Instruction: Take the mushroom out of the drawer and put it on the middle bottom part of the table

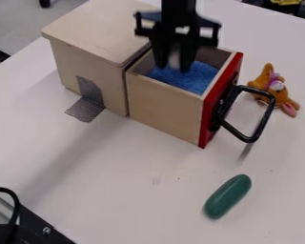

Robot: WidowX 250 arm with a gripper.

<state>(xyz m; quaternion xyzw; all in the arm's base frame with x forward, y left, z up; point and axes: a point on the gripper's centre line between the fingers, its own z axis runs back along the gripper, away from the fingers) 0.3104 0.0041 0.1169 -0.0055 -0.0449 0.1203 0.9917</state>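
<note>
The black gripper [174,62] hangs over the open drawer [163,110] of the wooden box, its fingertips at about the drawer's opening. It is shut on a small pale thing, the mushroom [174,59], mostly hidden between its two fingers. Blue material covers what can be seen of the drawer's inside, below and around the fingertips. The white table [126,190] spreads out in front of the box.
A black handle [262,122] juts from the drawer's red front. Right of it lies an orange plush toy [276,90]. A green oblong object [227,196] rests at the lower right. A metal bracket [88,106] stands against the box, and black equipment [37,228] occupies the lower-left corner.
</note>
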